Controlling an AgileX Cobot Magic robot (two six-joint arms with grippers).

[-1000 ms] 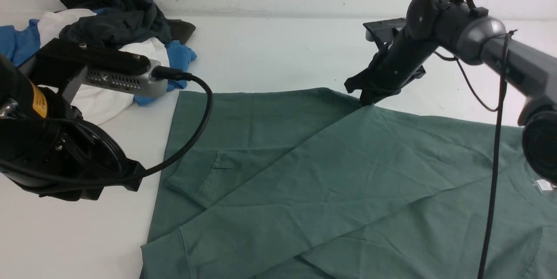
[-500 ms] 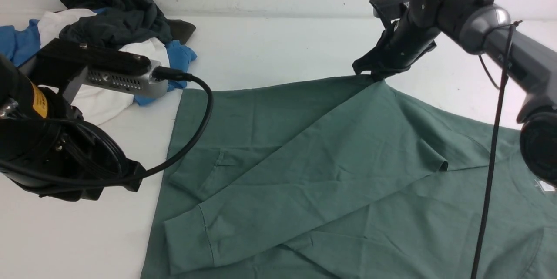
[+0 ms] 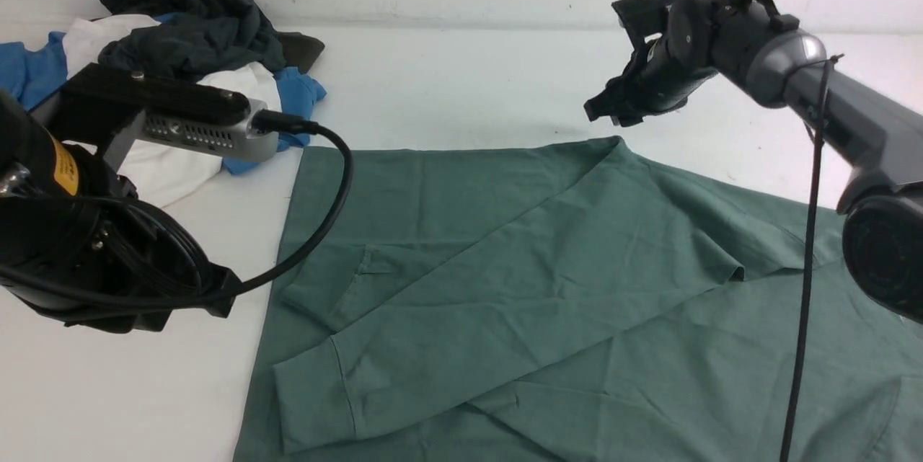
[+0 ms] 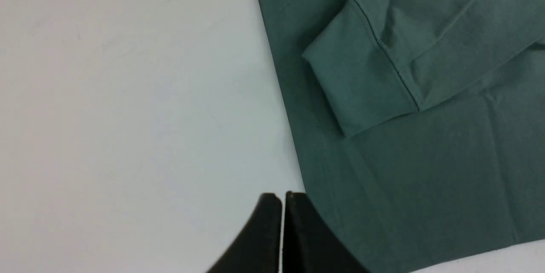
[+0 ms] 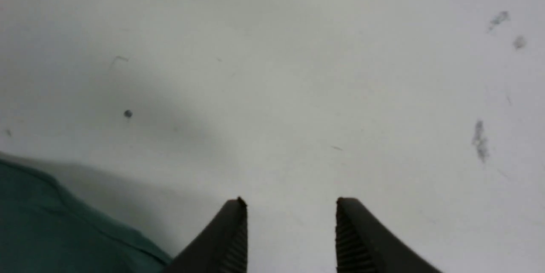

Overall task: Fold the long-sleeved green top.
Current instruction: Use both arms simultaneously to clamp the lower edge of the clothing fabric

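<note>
The green long-sleeved top (image 3: 548, 289) lies spread over the white table, one sleeve folded slantwise across its body with the cuff (image 3: 310, 404) near the front left. My right gripper (image 3: 613, 114) hangs open just above and beyond the fold's far corner, touching no cloth; in the right wrist view its fingers (image 5: 291, 201) frame bare table, with the top's edge (image 5: 51, 217) off to one side. My left gripper (image 4: 283, 196) is shut and empty, over the table right beside the top's side edge (image 4: 425, 170), short of the cuff (image 4: 357, 90).
A pile of dark, white and blue garments (image 3: 180, 51) sits at the far left of the table (image 3: 447, 87). My left arm (image 3: 94, 246) and its cable fill the near left. A thin black cable (image 3: 804, 231) hangs from the right arm across the top.
My right gripper raised the fold's far corner and drew it back, then opened and let it drop flat. The sleeve cuff slid up fully into view at the front left. The left arm stayed still.
</note>
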